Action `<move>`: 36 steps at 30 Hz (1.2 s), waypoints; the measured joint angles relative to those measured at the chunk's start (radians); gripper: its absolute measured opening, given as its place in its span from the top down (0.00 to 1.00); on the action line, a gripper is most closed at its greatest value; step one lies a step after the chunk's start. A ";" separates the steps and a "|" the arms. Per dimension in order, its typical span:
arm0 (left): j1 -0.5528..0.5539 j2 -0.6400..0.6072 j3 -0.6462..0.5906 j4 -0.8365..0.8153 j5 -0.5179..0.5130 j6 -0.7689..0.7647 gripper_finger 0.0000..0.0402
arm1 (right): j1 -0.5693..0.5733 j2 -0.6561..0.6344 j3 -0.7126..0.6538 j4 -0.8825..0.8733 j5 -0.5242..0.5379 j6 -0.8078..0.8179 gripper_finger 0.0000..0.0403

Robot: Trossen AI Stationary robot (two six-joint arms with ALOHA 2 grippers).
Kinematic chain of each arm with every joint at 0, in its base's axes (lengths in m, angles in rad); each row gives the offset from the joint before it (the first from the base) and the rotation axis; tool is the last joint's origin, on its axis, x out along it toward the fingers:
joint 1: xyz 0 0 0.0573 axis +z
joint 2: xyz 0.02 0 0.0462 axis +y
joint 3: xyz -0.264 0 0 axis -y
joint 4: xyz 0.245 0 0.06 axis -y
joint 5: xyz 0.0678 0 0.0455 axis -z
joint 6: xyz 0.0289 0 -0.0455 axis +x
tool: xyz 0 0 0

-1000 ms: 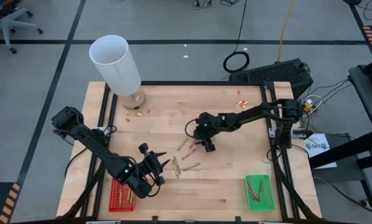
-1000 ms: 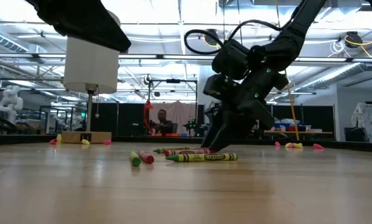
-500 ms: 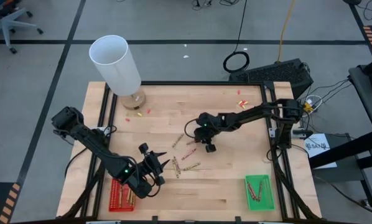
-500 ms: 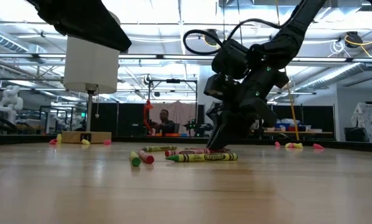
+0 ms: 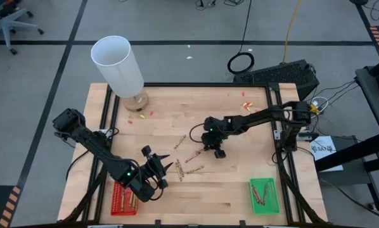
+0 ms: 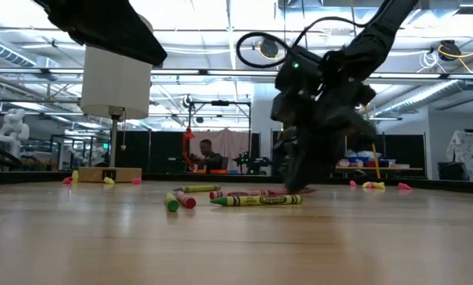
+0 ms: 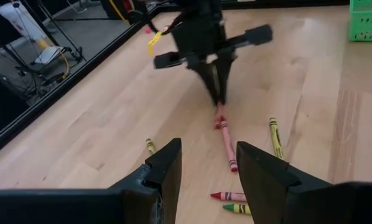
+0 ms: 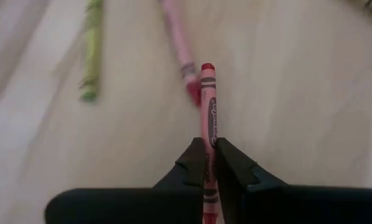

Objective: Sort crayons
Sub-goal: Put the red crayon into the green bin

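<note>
Table (image 5: pixel 234 183): light wooden top in a dark frame, carrying everything listed here.

White cylinder (image 5: pixel 117 64): tall, standing on a round base at the far left corner of the table.

Left arm: lies along the left edge. Left gripper (image 5: pixel 159 170) sits near the front edge beside the red tray, its fingers (image 7: pixel 163 169) spread apart with nothing between them.

Right arm: reaches in from the right edge toward the table's middle. Right gripper (image 5: pixel 216 151) is down at the tabletop, its fingers (image 8: pixel 192 163) pinched tight on a red crayon (image 8: pixel 208 118) that points forward out of the tips.

Green tray (image 5: pixel 263 196): at the front right corner, several crayons lying inside.

Red tray (image 5: pixel 122 199): at the front left corner; several crayons lying inside.

Loose crayons (image 5: pixel 192 170): scattered at the table's middle, between the two grippers; reddish and olive-green sticks lying flat. A green one (image 6: pixel 256 200) lies nearest the front in the low view; a pink one (image 8: pixel 176 40) lies just beside the held crayon's tip.

Scraps (image 5: pixel 246 105): tiny red and yellow bits near the far edge.
</note>
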 joint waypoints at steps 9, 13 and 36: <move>0.011 0.000 -0.072 0.031 -0.008 -0.055 0.62 | 0.065 -0.185 -0.001 -0.156 0.004 0.067 1.00; 0.018 0.000 -0.088 0.052 -0.007 -0.078 0.62 | 0.112 -0.280 0.000 -0.220 0.050 0.097 1.00; 0.019 0.000 -0.092 0.282 0.035 0.080 0.62 | 0.548 -0.693 0.001 -0.561 0.452 0.366 1.00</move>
